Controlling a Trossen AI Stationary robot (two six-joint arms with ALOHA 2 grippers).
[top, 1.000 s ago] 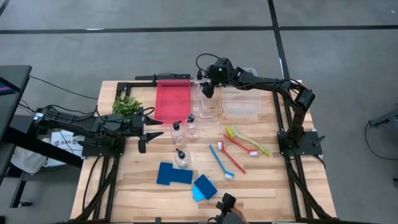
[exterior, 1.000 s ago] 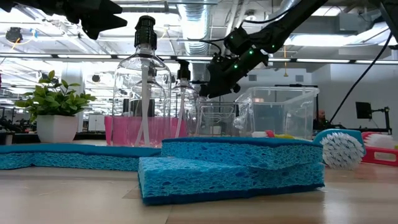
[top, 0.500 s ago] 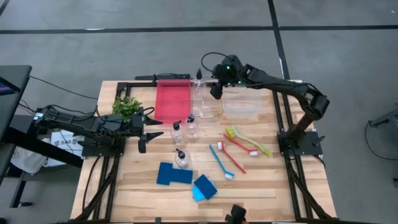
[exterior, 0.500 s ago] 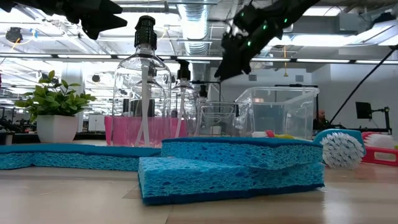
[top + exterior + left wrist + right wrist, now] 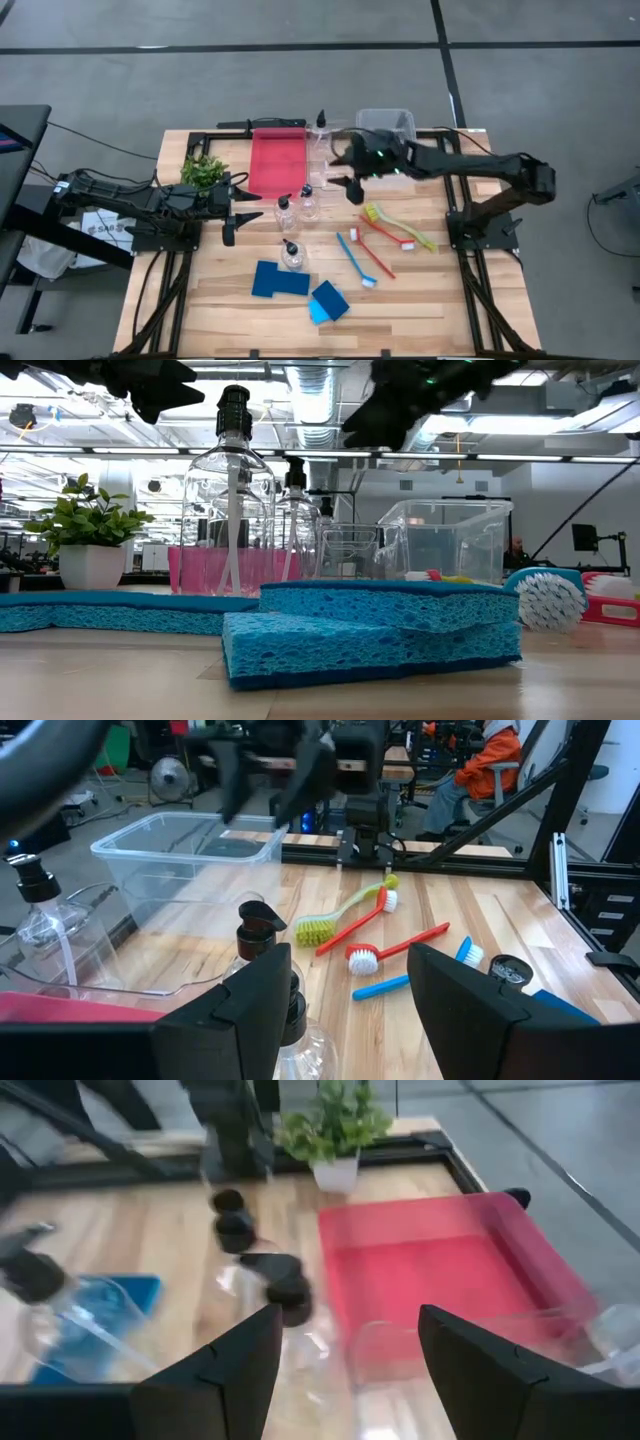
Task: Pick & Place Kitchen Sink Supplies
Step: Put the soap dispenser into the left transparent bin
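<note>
While right gripper [image 5: 352,170] hovers open, bottles [image 5: 296,206] stand beside.

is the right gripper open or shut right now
Open. In the right wrist view the right gripper shows its two dark fingers set wide apart, with nothing between them, above the table.

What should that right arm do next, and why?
Probably lower the right gripper toward the nearest pump bottle. Its fingers are open and empty, it hangs just beside the bottles, and a bottle already stands in the clear bin. The left gripper waits near the plant.
</note>
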